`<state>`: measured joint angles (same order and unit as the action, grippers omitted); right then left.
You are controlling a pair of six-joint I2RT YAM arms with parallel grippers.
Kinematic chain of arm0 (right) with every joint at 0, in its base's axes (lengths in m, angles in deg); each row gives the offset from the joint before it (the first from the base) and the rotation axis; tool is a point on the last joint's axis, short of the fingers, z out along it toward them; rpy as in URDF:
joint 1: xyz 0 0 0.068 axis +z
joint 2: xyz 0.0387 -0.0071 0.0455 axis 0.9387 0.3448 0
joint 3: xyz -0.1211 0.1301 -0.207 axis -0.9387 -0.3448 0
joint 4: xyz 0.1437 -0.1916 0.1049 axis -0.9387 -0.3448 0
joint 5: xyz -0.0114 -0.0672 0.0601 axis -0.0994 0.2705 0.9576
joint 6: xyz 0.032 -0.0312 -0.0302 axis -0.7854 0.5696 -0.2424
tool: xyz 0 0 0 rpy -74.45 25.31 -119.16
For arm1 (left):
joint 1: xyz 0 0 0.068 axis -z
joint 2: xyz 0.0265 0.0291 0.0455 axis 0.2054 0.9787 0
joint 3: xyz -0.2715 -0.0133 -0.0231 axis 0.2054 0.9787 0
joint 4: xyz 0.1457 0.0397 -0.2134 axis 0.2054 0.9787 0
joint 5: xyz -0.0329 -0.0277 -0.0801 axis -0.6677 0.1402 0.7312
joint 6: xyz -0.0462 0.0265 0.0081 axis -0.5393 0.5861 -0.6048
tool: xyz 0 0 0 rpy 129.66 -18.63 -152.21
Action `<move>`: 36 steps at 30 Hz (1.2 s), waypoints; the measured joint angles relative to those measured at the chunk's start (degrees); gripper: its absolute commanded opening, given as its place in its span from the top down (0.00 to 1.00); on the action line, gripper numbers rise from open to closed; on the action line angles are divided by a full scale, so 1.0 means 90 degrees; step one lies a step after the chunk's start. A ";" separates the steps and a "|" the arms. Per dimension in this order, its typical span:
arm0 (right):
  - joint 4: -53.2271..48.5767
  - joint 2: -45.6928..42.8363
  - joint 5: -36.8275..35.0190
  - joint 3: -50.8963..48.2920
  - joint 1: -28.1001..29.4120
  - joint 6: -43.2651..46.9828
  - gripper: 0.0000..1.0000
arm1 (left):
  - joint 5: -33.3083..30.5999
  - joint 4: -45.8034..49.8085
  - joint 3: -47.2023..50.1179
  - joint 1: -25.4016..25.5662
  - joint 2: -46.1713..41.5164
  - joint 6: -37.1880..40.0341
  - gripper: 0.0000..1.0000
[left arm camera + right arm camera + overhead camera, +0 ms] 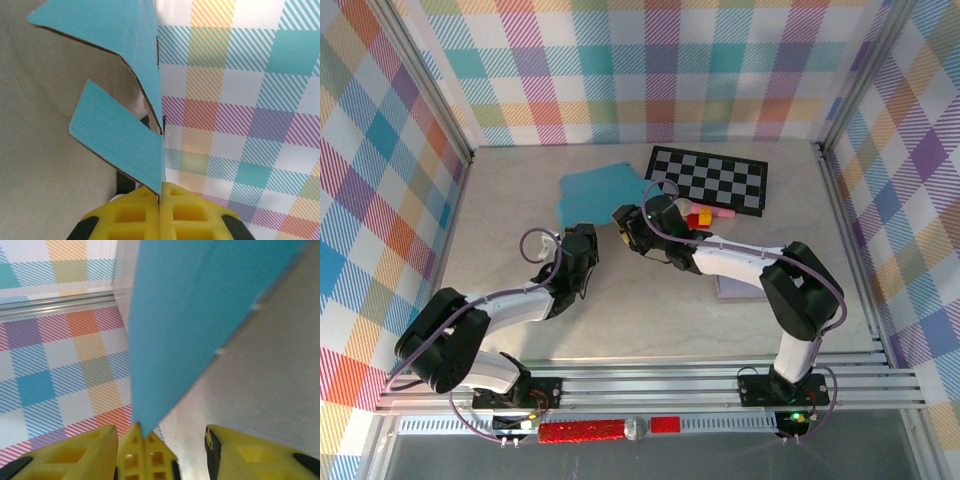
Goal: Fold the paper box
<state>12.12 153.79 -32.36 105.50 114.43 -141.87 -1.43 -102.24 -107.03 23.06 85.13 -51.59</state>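
Observation:
The paper box [605,190] is a blue cardboard sheet with loose flaps, lifted off the table at the back centre. My left gripper [588,238] is shut on its near corner; in the left wrist view the yellow fingertips [160,200] pinch the blue edge [125,140], and two flaps spread up and left. My right gripper [623,222] stands open just right of that corner. In the right wrist view its jaws [160,452] straddle the left gripper's shut fingers [145,455], and the blue panel [195,315] rises above them.
A black-and-white checkered mat [710,178] lies at the back right. Small coloured toys [702,215] sit at its near edge. A pale pad [735,288] lies under the right arm. Plaid walls enclose the table on three sides.

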 measured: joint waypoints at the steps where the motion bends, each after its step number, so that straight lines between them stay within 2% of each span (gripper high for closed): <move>1: 0.0041 0.0041 0.0002 0.0087 0.0000 -0.0024 0.57 | -0.0034 0.0002 0.0007 0.0012 -0.0010 -0.0032 1.00; 7: 0.0175 0.0155 0.0010 0.0175 0.0000 -0.0114 0.75 | -0.0141 0.0056 0.0012 0.0034 -0.0114 -0.0114 1.00; 14: 0.0032 0.0231 0.0010 0.0301 0.0000 -0.0168 0.77 | -0.0221 0.0078 0.0024 0.0034 -0.0138 -0.0206 1.00; 16: -0.0036 0.0245 0.0017 0.0345 0.0000 -0.0185 0.75 | -0.0226 0.0080 0.0024 0.0034 -0.0138 -0.0214 1.00; 19: -0.0075 0.0255 0.0078 0.0379 0.0000 -0.0299 0.64 | -0.0243 0.0087 0.0024 0.0034 -0.0138 -0.0231 1.00; 24: -0.0352 0.0058 0.0092 0.0209 0.0007 -0.0410 0.53 | -0.0243 0.0087 0.0024 0.0034 -0.0138 -0.0255 1.00; 30: -0.0362 -0.0313 0.0024 -0.0007 0.0012 -0.0549 0.54 | -0.0240 0.0073 0.0024 0.0034 -0.0138 -0.0277 1.00; 36: -0.0248 0.0265 0.0080 0.0427 -0.0002 -0.0588 0.56 | -0.0243 0.0070 0.0024 0.0034 -0.0138 -0.0350 1.00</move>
<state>9.89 156.18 -31.64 109.35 114.41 -147.16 -3.61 -101.60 -106.82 23.37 83.88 -54.73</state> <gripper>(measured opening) 0.447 0.040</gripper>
